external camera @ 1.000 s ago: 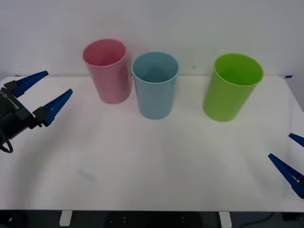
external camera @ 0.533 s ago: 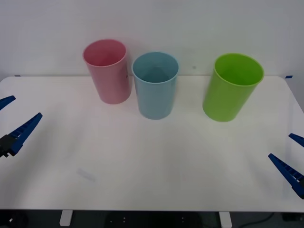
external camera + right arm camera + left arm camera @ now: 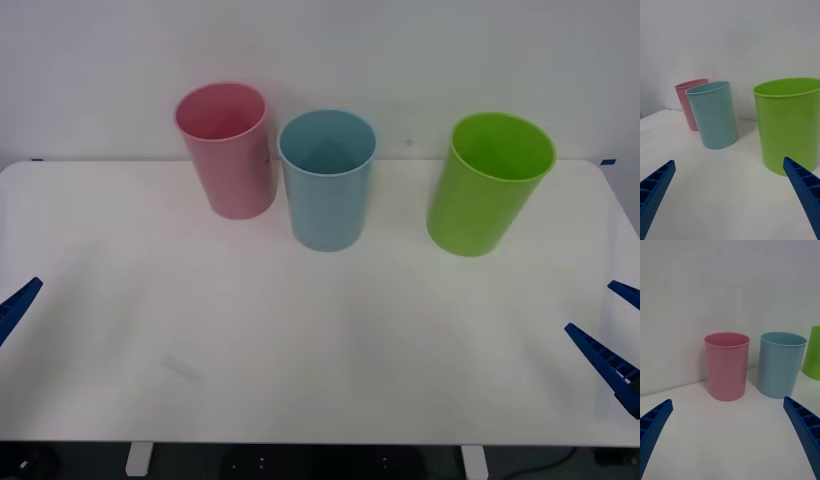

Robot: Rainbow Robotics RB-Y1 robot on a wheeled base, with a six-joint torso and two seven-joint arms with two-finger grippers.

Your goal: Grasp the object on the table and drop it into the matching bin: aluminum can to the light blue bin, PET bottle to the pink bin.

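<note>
Three bins stood upright along the far side of the white bench [image 3: 320, 340]: pink bin [image 3: 226, 150], light blue bin [image 3: 326, 180] just beside it, lime green bin [image 3: 488, 183] apart. Right tool [image 3: 612, 335] sat with fingers spread at the bench's right edge.

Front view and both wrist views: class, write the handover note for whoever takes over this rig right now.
Left gripper: open, empty, at the table's left edge.
Right gripper: open, empty, at the right edge.
Bins stand upright at the back: pink bin, light blue bin close beside it, lime green bin apart to the right.
Done: nothing being held; no can lies on the tabletop.
Left: confirm the can is in the light blue bin, whose inside is not visible.
</note>
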